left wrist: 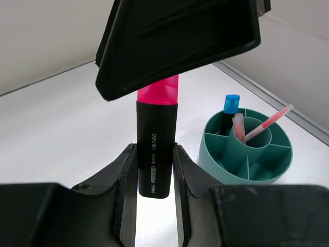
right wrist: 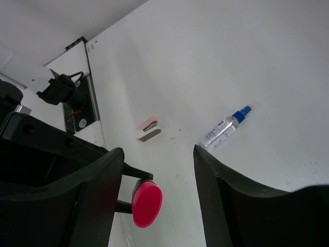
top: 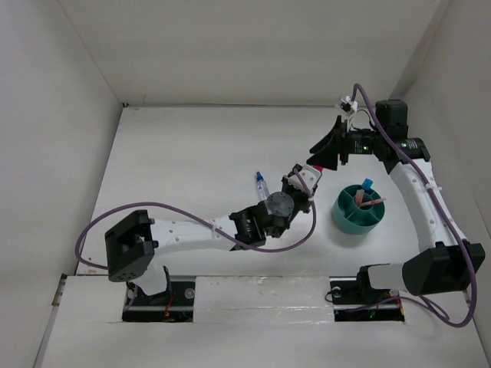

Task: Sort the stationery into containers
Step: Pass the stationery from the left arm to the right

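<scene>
My left gripper (left wrist: 154, 154) is shut on the black highlighter (left wrist: 157, 154) with a pink cap (left wrist: 162, 92) and holds it upright above the table, left of the teal organiser cup (left wrist: 247, 154). In the top view the left gripper (top: 305, 179) is just below the right gripper (top: 324, 147). My right gripper (right wrist: 157, 154) is open and empty. The pink cap (right wrist: 147, 204) lies between its fingers, close to one finger (right wrist: 103, 175). The cup (top: 359, 208) holds the blue-capped highlighter (left wrist: 231, 105) and pink-orange pens (left wrist: 264, 125). The clear bottle (right wrist: 224, 129) and the pinkish stapler (right wrist: 149, 129) lie on the table. The eraser is out of view.
White walls close the table in at the back, left and right. The bottle (top: 261, 186) lies beside the left arm's wrist. The right arm's purple cable (top: 368, 107) loops above its gripper. The cup stands near the right arm.
</scene>
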Motion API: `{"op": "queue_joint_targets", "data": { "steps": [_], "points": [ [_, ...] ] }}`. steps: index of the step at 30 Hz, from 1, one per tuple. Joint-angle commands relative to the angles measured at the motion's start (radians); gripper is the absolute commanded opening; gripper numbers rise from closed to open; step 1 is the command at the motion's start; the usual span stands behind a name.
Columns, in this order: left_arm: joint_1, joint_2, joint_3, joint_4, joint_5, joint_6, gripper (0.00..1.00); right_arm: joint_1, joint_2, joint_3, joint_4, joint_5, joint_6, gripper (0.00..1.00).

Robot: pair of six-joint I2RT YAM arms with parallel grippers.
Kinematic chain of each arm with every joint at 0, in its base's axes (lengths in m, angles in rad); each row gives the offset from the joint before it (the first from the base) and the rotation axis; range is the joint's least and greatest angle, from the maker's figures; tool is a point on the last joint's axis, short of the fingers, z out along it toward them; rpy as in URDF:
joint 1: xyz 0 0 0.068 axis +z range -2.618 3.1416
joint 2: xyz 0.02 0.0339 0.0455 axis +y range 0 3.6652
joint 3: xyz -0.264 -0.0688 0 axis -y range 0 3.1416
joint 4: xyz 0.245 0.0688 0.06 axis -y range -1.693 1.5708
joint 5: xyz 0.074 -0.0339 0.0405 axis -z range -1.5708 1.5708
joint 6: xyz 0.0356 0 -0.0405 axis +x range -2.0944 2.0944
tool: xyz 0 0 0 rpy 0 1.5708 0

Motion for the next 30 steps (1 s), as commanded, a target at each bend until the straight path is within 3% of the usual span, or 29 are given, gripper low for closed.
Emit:
{"op": "queue_joint_targets", "data": {
  "steps": [1, 5, 8, 14, 16, 19, 21, 23, 27, 30],
  "points": [
    [0.004, -0.017, 0.051, 0.06, -0.027, 0.01, 0.0, 0.007, -0.034, -0.005, 0.068, 0.003, 0.01, 0.62],
    [0.004, -0.017, 0.06, 0.06, -0.071, 0.02, 0.0, 0.007, -0.044, -0.005, 0.058, 0.013, 0.01, 0.76],
    [0.004, -0.017, 0.074, 0.06, -0.096, 0.031, 0.0, 0.007, -0.045, -0.005, 0.058, 0.013, 0.01, 0.78],
    [0.004, -0.006, 0.104, 0.06, -0.118, 0.04, 0.0, 0.007, -0.045, -0.005, 0.049, 0.003, 0.01, 0.55],
    [0.004, -0.006, 0.104, 0.06, -0.105, 0.049, 0.0, 0.007, -0.045, -0.005, 0.049, 0.003, 0.01, 0.34],
    [0.004, -0.006, 0.104, 0.069, -0.096, 0.049, 0.0, 0.007, -0.045, -0.005, 0.049, -0.006, 0.01, 0.28],
    [0.004, -0.006, 0.104, 0.069, -0.087, 0.049, 0.0, 0.007, -0.045, -0.005, 0.049, -0.015, 0.01, 0.11],
    [0.004, 0.003, 0.095, 0.069, -0.087, 0.04, 0.0, 0.007, -0.054, -0.005, 0.06, -0.015, 0.01, 0.0],
    [0.004, 0.012, 0.095, 0.069, -0.107, 0.031, 0.0, 0.007, -0.063, -0.014, 0.06, -0.015, 0.01, 0.0],
    [0.004, 0.023, 0.13, 0.035, -0.154, 0.019, 0.39, -0.002, -0.063, -0.014, 0.06, 0.05, -0.004, 0.0]
  ]
}}
